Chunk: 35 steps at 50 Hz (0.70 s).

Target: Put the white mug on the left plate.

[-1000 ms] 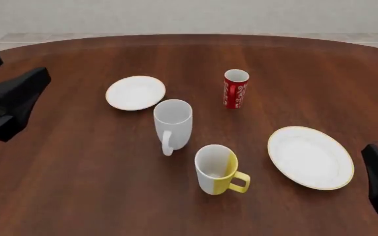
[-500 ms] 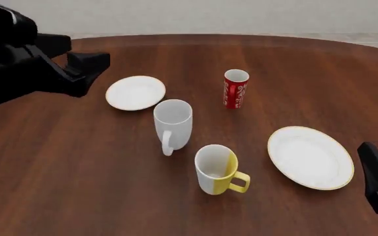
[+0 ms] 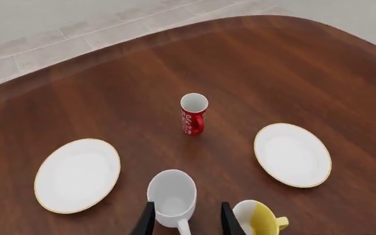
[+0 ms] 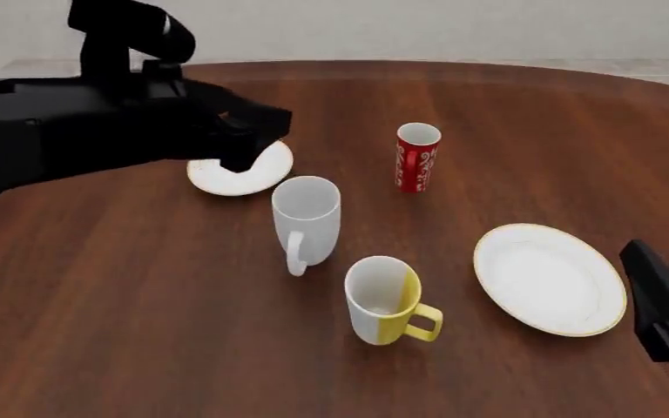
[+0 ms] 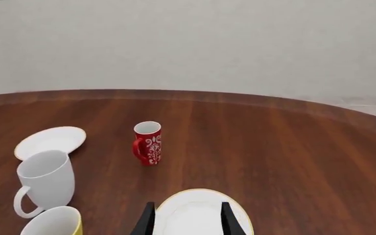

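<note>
The white mug [image 4: 306, 218] stands upright mid-table with its handle toward the near edge. It also shows in the left wrist view [image 3: 172, 196] and the right wrist view [image 5: 44, 187]. Behind and left of it lies the left plate [image 4: 262, 172], small with a gold rim and half hidden by my left arm; it shows whole in the left wrist view [image 3: 77, 175]. My left gripper [image 4: 262, 139] hovers open above the plate's near side. In the left wrist view its fingertips [image 3: 146, 223] frame the mug from high above. My right gripper [image 5: 186, 223] is open at the near right edge.
A red patterned cup [image 4: 418, 157] stands behind and right of the mug. A white-and-yellow mug [image 4: 383, 300] sits just in front and right of it. The larger plate [image 4: 550, 279] lies at the right, in front of my right gripper [image 4: 660, 300].
My left arm has swung in from the left edge, rising and reaching right until it covers part of the left plate. The right gripper has crept slightly up. No object moved.
</note>
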Each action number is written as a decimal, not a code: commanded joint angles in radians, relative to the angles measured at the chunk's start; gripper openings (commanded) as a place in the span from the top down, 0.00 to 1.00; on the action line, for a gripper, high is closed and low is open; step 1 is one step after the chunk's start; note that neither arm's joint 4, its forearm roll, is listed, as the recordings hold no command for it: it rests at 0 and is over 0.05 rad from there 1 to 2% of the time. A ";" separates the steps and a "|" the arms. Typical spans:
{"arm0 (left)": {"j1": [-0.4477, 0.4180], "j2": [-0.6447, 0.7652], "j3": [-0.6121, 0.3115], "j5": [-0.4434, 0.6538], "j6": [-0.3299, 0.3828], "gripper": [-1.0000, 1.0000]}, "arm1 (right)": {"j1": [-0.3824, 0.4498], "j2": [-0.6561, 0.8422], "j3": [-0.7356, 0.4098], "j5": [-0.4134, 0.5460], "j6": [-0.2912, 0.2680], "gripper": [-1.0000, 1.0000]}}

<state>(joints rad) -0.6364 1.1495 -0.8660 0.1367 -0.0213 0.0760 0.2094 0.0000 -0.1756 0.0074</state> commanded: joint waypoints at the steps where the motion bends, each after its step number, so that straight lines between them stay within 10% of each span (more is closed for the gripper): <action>1: -0.060 0.076 -0.038 -0.005 -0.071 0.00 | 0.000 -0.016 0.000 0.015 0.004 0.00; 35: -0.016 0.236 0.035 -0.103 -0.208 0.00 | -0.003 -0.017 0.000 0.021 0.018 0.00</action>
<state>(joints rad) -0.6487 1.3591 -0.8522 0.0540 -0.2074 0.0723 0.1943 0.0000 -0.1575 0.0229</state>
